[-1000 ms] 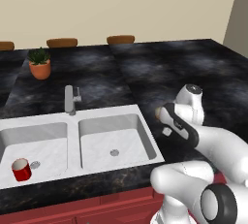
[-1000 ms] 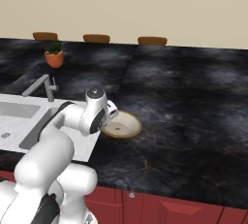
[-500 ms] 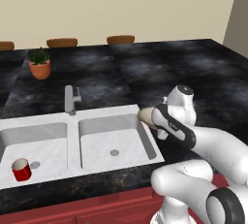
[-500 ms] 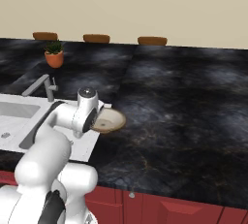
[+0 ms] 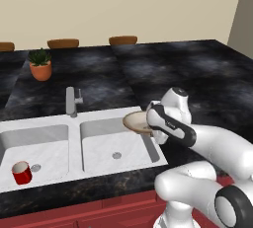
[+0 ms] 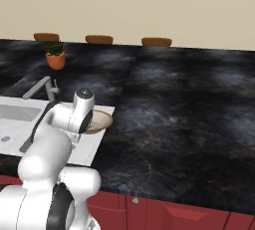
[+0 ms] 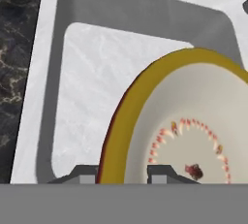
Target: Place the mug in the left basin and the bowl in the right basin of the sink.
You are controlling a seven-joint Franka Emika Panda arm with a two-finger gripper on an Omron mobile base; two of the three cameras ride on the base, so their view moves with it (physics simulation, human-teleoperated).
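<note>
Gripper point(image 7: 123, 173) pinching the bowl point(image 5: 137, 122) rim, held over the sink's point(image 5: 49, 129) right edge, mug point(image 5: 21, 172) standing in its left basin point(image 5: 44, 153)

We see the bowl point(image 6: 99, 121) held tilted at the arm's wrist, over the right edge of the sink point(image 6: 94, 144). Left of the bowl stands the faucet point(image 6: 44, 87); behind it a potted plant point(image 6: 56, 55) and 3 brown chair backs.
</note>
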